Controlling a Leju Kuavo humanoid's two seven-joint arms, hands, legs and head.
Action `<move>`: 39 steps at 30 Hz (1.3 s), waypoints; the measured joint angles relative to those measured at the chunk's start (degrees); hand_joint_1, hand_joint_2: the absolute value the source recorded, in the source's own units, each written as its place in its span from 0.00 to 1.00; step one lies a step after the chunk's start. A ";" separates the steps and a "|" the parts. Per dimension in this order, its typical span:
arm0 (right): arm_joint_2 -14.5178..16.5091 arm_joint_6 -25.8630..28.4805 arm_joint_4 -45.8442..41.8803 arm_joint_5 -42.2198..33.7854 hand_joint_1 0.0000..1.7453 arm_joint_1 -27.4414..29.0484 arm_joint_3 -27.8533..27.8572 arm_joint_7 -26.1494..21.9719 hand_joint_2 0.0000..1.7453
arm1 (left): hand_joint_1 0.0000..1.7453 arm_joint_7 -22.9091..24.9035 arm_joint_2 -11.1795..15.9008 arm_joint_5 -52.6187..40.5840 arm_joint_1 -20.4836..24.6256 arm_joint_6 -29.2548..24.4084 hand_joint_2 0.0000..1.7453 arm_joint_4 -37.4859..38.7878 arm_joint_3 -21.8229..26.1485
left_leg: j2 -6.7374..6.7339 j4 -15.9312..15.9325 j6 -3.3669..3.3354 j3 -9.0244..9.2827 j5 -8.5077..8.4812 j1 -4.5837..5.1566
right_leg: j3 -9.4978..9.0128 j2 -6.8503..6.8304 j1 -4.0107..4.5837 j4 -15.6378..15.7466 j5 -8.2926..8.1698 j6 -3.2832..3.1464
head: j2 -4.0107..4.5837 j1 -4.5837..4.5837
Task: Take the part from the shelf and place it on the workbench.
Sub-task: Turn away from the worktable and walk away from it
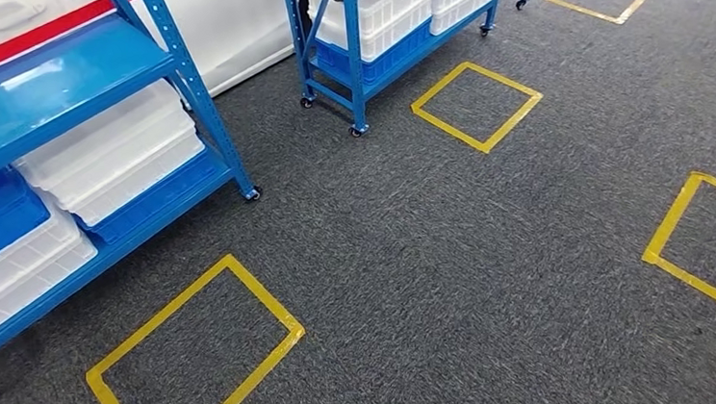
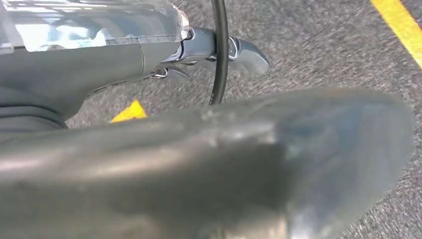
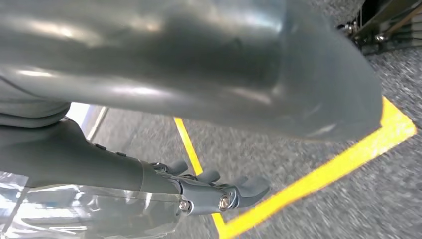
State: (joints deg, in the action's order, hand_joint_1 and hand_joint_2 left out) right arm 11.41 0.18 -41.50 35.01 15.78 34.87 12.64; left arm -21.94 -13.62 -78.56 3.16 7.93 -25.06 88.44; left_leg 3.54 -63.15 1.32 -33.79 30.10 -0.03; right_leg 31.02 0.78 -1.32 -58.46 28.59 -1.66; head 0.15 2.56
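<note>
Over grey carpet, each robot hand point(image 2: 219, 52) point(image 3: 214, 191) hangs with fingers loosely extended, holding nothing.

Head view: my high camera faces forward and down over grey carpet point(image 1: 455, 252), blue shelf racks point(image 1: 86, 108) and yellow tape squares point(image 1: 197, 354).
Left wrist view: sits close behind my left hand point(image 2: 199, 164), facing the floor.
Right wrist view: close behind my right hand point(image 3: 199, 89), floorward.
Shared: all 3 show carpet and tape.
</note>
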 joint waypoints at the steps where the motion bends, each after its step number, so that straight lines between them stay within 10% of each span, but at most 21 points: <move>1: -0.10 -0.27 -0.25 -0.40 0.00 0.29 -0.25 0.15 0.00 | 0.00 0.00 -0.01 0.01 0.12 0.00 0.00 0.01 -0.03 | -1.60 -3.70 0.28 -1.80 1.97 -0.02 | -0.03 -0.85 0.13 0.03 0.07 -0.22 | 0.00 0.01; 4: -0.41 -1.33 -1.36 -1.78 0.00 1.16 -1.15 0.88 0.00 | 0.00 0.00 0.02 0.02 0.29 -0.11 0.00 0.05 -0.11 | -2.98 -11.26 0.84 -5.46 4.33 -0.30 | -0.14 -3.60 0.36 -0.02 0.38 -0.42 | 0.00 0.00; 9: -0.48 -2.35 -4.68 -4.60 0.00 2.89 -3.43 2.85 0.00 | 0.00 -0.07 0.19 0.51 0.40 0.66 0.00 0.06 -0.20 | -7.30 3.67 -0.10 2.35 -2.59 0.13 | -1.25 -7.06 0.61 -0.11 1.28 0.56 | 0.00 0.00; 12: -0.48 -2.16 -7.35 -6.61 0.00 4.02 -5.22 4.49 0.00 | 0.00 -0.22 -0.73 0.58 -0.04 3.91 0.00 -1.64 -0.39 | -6.27 4.85 -1.36 2.68 -2.80 0.35 | -1.78 -8.39 0.68 -0.09 1.62 1.50 | 0.00 0.00; 15: -0.44 -1.98 -9.81 -7.98 0.00 5.29 -6.91 5.50 0.00 | 0.00 -0.22 -3.21 0.52 -0.77 8.07 0.00 -6.94 -0.59 | -4.68 5.64 -2.42 3.11 -3.39 -0.08 | -0.51 -4.33 0.44 -3.68 4.41 2.30 | 0.00 -0.02; 18: -0.04 -2.04 -11.14 -8.66 0.00 6.54 -7.78 5.98 0.00 | 0.00 -0.20 -4.57 0.51 -0.82 9.44 0.00 -9.90 -0.73 | -2.71 5.63 -2.96 2.83 -3.56 0.08 | 4.66 -1.23 0.18 -13.57 8.93 2.45 | 0.00 -0.02; 20: 0.11 -2.07 -12.04 -8.99 0.00 7.33 -8.30 6.16 0.00 | 0.00 -0.20 -5.16 0.50 -0.94 9.81 0.00 -11.26 -0.87 | -0.88 5.50 -2.96 2.86 -3.54 0.10 | 5.49 -0.93 0.10 -14.22 7.45 2.40 | 0.00 -0.02; 23: 0.11 -2.23 -13.18 -9.36 0.00 7.99 -8.96 6.43 0.00 | 0.00 -0.22 -5.85 0.38 -1.15 10.31 0.00 -12.81 -1.12 | 1.56 5.05 -2.56 2.83 -3.30 0.07 | 1.59 1.62 -0.01 -4.58 1.56 2.01 | 0.00 -0.02; 27: 0.11 -2.34 -14.25 -9.60 0.00 8.32 -9.67 6.68 0.00 | 0.00 -0.36 -6.26 -0.01 -1.40 10.62 0.00 -14.26 -1.34 | 3.85 4.78 -1.09 2.28 -3.16 -0.03 | -0.01 1.96 0.24 -0.63 0.38 1.46 | 0.00 -0.02; 30: 0.05 -2.33 -14.82 -9.61 0.00 8.58 -10.25 6.73 0.00 | 0.00 -0.37 -6.40 -0.12 -1.63 10.60 0.00 -15.00 -1.37 | 1.06 1.47 -0.18 0.83 -0.96 -0.03 | -0.47 -0.08 -0.01 0.22 0.05 0.43 | 0.00 -0.01; 34: -0.17 -2.46 -15.04 -9.54 0.00 9.12 -10.54 6.72 0.00 | 0.00 -0.37 -6.46 -0.16 -1.50 10.50 0.00 -15.24 -1.42 | -2.80 -10.70 0.57 -5.03 4.45 -0.34 | -0.74 -3.42 0.29 0.20 0.46 -0.08 | 0.00 -0.01; 39: -0.24 -3.00 -15.29 -9.27 0.00 9.18 -10.98 6.72 0.00 | 0.00 -0.40 -6.49 -0.22 -1.67 10.44 0.00 -15.38 -1.46 | -6.85 2.38 -0.08 1.78 -2.53 -0.23 | -1.87 -6.88 0.54 -0.03 1.54 0.77 | 0.00 -0.01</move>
State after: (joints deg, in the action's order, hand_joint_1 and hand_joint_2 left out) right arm 11.17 -2.82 -56.78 25.74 24.96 23.88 19.37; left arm -22.35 -20.11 -78.78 1.49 18.37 -40.45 86.99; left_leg -3.31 -60.77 1.24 -32.01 27.57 -0.25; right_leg 29.14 -6.10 -0.78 -58.48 30.14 -0.89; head 0.15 2.55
